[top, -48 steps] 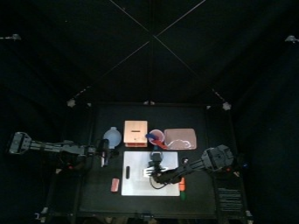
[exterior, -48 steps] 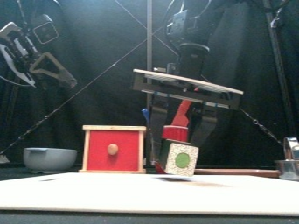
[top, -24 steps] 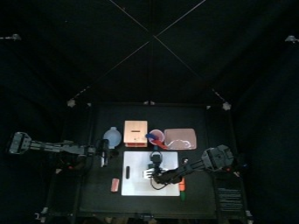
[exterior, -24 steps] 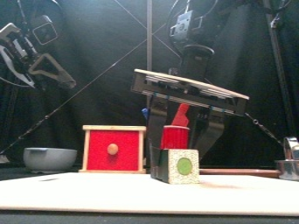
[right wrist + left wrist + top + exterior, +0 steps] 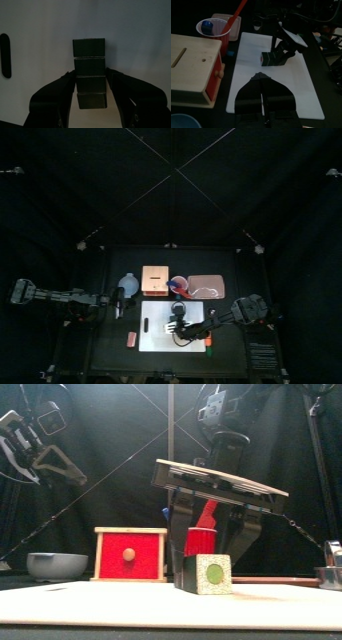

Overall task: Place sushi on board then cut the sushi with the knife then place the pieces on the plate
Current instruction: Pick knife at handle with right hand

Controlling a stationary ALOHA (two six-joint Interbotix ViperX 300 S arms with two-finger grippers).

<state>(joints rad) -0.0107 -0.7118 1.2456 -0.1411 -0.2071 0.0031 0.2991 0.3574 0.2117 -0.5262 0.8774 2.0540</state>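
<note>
Here, nearest the front edge, a white rectangular cutting board lies flat on the black desk. On the board's rear half rests the toy sushi roll of dark green blocks. Its end faces forward and shows a green centre in a pale speckled ring. The right wrist view shows four blocks in a row, all joined.

The right tool comes down over the roll. Its jaws are set only a little wider than the roll, one on each side, and a thin gap shows in the front view.

Behind the board stands a red cup holding a red toy knife and a blue toy knife. To its left are a pale wooden box with a red drawer front and a blue-grey bowl. To the cup's right lies a flat pink tray.

The left arm rests off the board's left side, raised above the desk. The left tool is closed and holds nothing.
</note>
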